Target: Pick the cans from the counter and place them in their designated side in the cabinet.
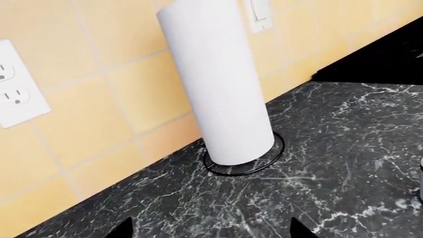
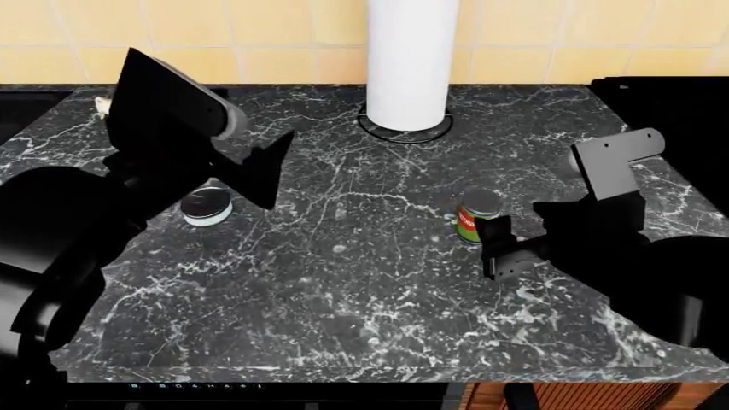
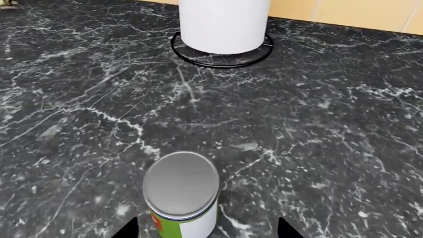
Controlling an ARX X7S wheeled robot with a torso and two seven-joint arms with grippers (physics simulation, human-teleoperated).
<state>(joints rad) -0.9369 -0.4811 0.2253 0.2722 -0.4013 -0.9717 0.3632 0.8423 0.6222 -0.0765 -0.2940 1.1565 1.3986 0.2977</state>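
Black arm links fill the lower left and right of the head view, nearest the lens. Between them spreads the counter, black marble veined in white, running back to a wall of yellow-cream tiles.

At the right of centre, the green-labelled can stands upright on the marble, grey top up, a red mark on its label. Just right of it, the right gripper hangs low, its dark fingers beside the can; in the right wrist view the can sits at the bottom centre with a black fingertip on either side and gaps showing, so the jaws are spread and hold nothing.

At the left of the head view, the squat white-sided can with its dark top stands on the counter, partly overlapped by the left gripper raised above it. Two fingertips sit wide apart at the bottom edge of the left wrist view, so that one is released too.

At the top centre, a paper-towel roll stands in a black wire ring near the wall. A white wall outlet is set in the tiles. A glossy black stove top adjoins the marble at the upper right.
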